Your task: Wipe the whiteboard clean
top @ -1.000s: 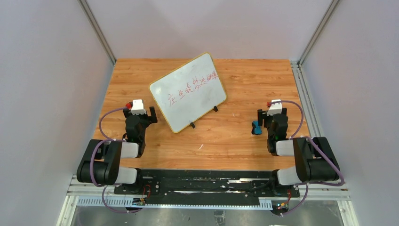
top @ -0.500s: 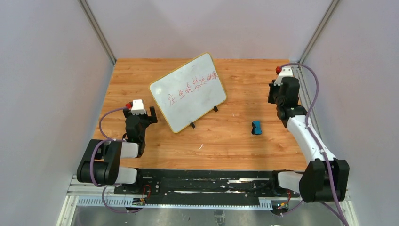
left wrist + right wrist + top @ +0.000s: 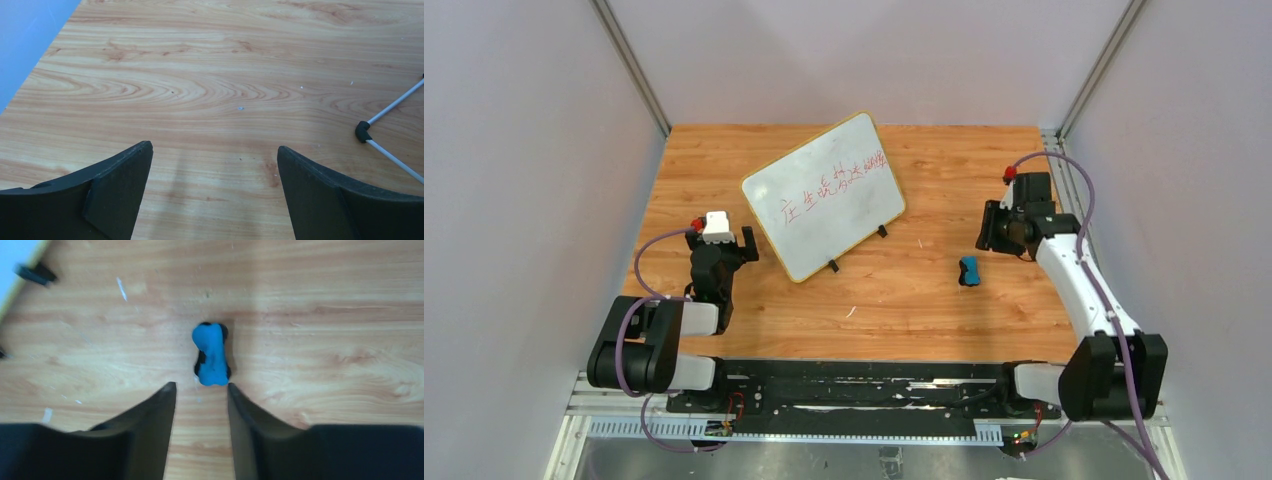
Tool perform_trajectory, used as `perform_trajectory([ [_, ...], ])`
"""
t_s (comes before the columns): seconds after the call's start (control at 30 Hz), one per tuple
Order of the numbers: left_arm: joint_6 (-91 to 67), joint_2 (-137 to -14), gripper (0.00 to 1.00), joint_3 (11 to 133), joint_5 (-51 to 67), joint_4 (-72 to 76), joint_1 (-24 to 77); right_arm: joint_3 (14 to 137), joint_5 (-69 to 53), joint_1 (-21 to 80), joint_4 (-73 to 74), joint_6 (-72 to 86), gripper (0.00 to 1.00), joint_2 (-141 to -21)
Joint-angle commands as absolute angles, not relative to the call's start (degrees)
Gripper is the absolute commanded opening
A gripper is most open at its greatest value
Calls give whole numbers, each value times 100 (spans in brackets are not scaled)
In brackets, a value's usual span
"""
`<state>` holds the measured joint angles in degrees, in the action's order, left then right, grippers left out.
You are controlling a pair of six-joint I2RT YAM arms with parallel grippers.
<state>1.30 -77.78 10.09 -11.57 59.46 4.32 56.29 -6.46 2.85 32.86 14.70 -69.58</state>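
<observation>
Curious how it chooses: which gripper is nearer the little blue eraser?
Right. The right gripper is close by the eraser, pointing at it; the left gripper is far across the table, beside the whiteboard.

Pale grey walls (image 3: 524, 150) enclose a wooden table (image 3: 924, 300) on three sides, with metal posts (image 3: 629, 65) rising from its far corners.

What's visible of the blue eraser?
The eraser is small, bright blue and bone-shaped, with a black layer showing at its edges. It looks like plastic or foam. It lies flat on the wooden table, right of the whiteboard and apart from it. Only the table touches it; the right gripper sits just short of it, jaws partly apart, empty.
</observation>
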Motion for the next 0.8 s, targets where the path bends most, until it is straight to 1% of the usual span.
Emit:
perform_trajectory([
  [0.0, 180, -7795, 100, 1079, -1234, 6170, 457, 6038, -680, 265, 4417, 1228, 53, -7514],
  [0.03, 183, -7796, 100, 1079, -1232, 6170, 457, 6019, -700, 290, 4433, 1171, 62, -7618],
  [0.13, 179, -7788, 100, 1081, -1232, 6170, 457, 5993, -708, 337, 4415, 1136, 70, -7735],
  [0.17, 179, -7795, 100, 1085, -1231, 6170, 457, 5979, -711, 344, 4373, 1130, 71, -7754],
  [0.4, 180, -7794, 99, 1078, -1230, 6170, 457, 5922, -757, 422, 4034, 1176, 68, -8335],
  [0.6, 189, -7794, 98, 1081, -1228, 6170, 457, 5828, -615, 609, 3699, 1213, 59, -8887],
  [0.77, 187, -7796, 98, 1081, -1230, 6170, 457, 5787, -519, 623, 3607, 1208, 58, -8995],
])
